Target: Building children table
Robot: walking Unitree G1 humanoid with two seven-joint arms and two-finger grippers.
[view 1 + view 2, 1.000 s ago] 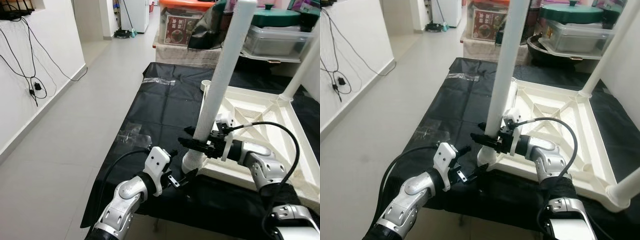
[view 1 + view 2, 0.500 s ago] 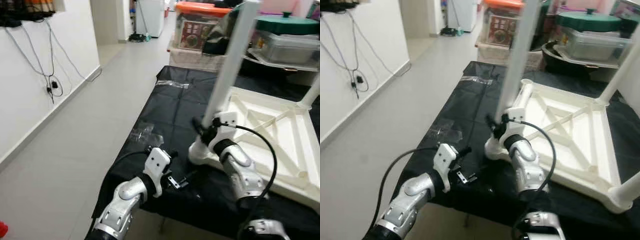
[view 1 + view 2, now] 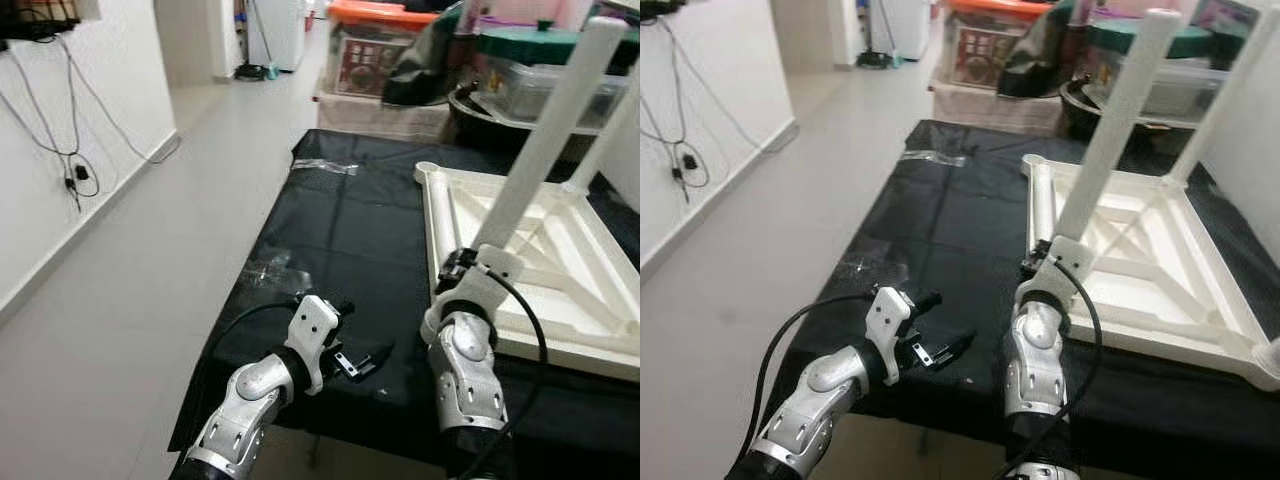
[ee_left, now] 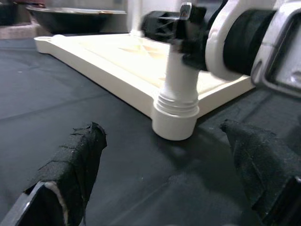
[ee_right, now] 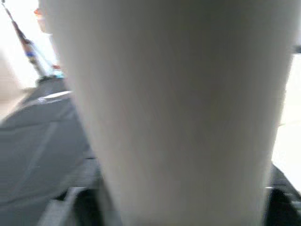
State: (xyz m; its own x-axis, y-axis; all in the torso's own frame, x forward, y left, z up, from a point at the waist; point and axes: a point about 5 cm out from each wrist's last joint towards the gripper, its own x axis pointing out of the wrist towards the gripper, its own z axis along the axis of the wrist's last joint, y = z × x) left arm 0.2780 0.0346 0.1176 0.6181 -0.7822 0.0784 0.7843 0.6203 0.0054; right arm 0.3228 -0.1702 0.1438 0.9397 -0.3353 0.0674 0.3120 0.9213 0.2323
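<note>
While the white table leg [image 3: 545,140] is seated in the near corner socket [image 4: 175,115] of the upturned cream tabletop [image 3: 560,270], its long axis is seen rising steeply and leaning up and away to the right. Low on that leg, just above the socket, the right gripper [image 4: 171,28] is wrapped around the tube; its fingers appear closed on it, and the tube is pressed close against the right wrist camera. The left gripper [image 3: 362,364] is held low over the black cloth [image 3: 340,230] with its 2 fingers spread and nothing between them, the socket lying straight ahead beyond its tips. The right arm is judged nearer, so any seating would be driven along the leg's axis.
</note>
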